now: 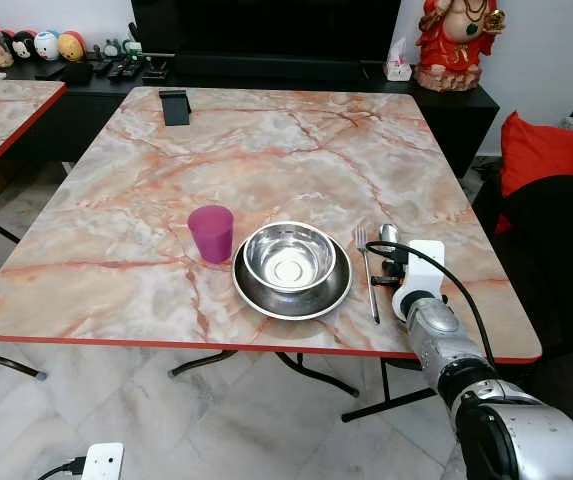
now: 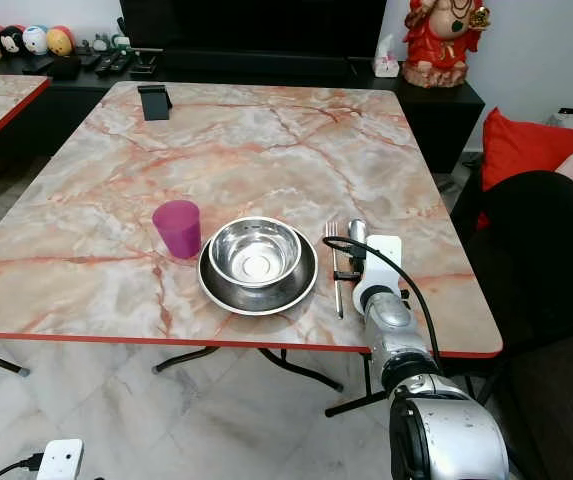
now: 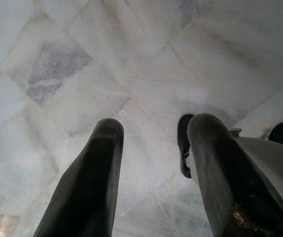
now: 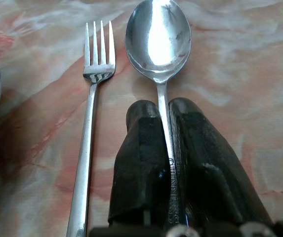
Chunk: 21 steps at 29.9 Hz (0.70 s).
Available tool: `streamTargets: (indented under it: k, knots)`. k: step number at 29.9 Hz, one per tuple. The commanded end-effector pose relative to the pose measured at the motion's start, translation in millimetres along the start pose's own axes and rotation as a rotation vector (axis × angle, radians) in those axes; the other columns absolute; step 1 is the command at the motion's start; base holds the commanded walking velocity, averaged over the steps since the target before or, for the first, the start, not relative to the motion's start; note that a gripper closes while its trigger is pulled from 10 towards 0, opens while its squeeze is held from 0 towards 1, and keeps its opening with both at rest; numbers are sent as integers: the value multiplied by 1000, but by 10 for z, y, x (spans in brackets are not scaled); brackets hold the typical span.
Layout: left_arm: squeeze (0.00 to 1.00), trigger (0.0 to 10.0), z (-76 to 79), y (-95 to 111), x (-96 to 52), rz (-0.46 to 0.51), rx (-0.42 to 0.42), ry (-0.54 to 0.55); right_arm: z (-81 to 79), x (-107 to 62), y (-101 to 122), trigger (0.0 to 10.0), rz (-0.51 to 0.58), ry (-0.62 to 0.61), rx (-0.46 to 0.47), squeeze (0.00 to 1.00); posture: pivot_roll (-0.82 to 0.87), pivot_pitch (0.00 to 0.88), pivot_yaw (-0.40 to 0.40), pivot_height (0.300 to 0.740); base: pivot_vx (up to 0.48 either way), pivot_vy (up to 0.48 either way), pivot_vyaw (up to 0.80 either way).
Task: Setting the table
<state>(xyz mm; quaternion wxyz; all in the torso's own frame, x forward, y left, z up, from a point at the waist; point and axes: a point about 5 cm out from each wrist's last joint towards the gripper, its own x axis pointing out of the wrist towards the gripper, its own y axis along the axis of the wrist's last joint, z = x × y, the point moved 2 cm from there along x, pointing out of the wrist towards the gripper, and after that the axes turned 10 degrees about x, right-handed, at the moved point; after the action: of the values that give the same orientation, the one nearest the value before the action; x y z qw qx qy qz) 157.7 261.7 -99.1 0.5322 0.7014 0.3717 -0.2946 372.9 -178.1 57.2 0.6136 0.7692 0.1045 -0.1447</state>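
Right hand (image 4: 163, 133) clenched on spoon (image 4: 158, 42) lying on desk (image 1: 266, 140), just right of fork (image 4: 89, 123); left hand (image 3: 151, 163) released over floor.

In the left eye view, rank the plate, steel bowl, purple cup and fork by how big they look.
Largest to smallest:
1. plate, widest.
2. steel bowl sitting in it.
3. fork and purple cup: the fork is longer but very thin, so no firm ranking.

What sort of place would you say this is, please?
Probably a home dining or living room: a marble-look table set with bowl, cup and fork, a red cushion, and a figurine on a sideboard.
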Motion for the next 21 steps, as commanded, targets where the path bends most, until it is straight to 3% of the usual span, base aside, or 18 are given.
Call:
streamTargets:
  k: [1,21]
  knots:
    - [0,10000,-2,-64,-11,-25,-2,2,-22,14,41,10000,5,0,5,0,22,0,-34,740,0,0,0]
    - [0,10000,-6,-68,-12,-27,-4,2,-29,17,48,10000,6,2,6,0,23,0,-33,740,0,0,0]
